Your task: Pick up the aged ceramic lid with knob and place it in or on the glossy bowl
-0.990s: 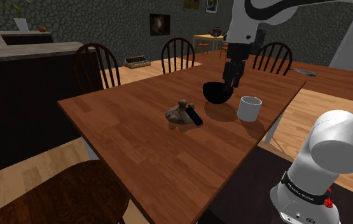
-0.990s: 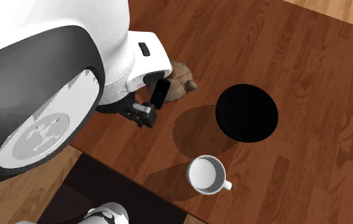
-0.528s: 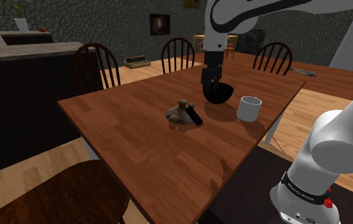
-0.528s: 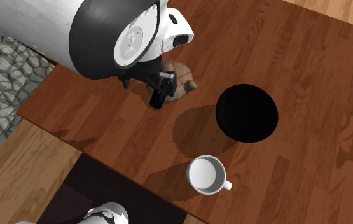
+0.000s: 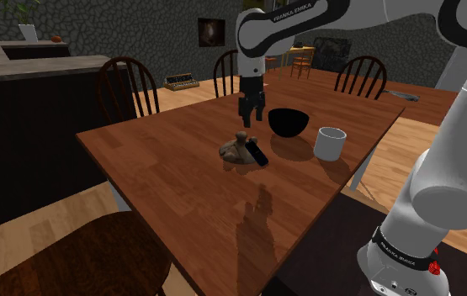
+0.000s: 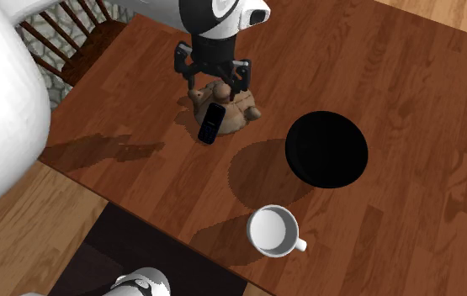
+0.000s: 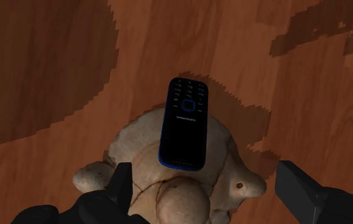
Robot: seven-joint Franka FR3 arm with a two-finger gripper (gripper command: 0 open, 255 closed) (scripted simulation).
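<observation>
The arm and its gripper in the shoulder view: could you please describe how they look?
The arm has rounded white links with dark joints; one upper link bears pale FRANKA EMIKA lettering on a black stripe. Near the base runs a black band with pale lettering and a red mark. The gripper is all black, with two blocky fingers.

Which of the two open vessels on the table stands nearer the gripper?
The black bowl. It is dark, wide and has no handle. The white mug, smaller and with a handle, stands farther from the gripper.
</observation>
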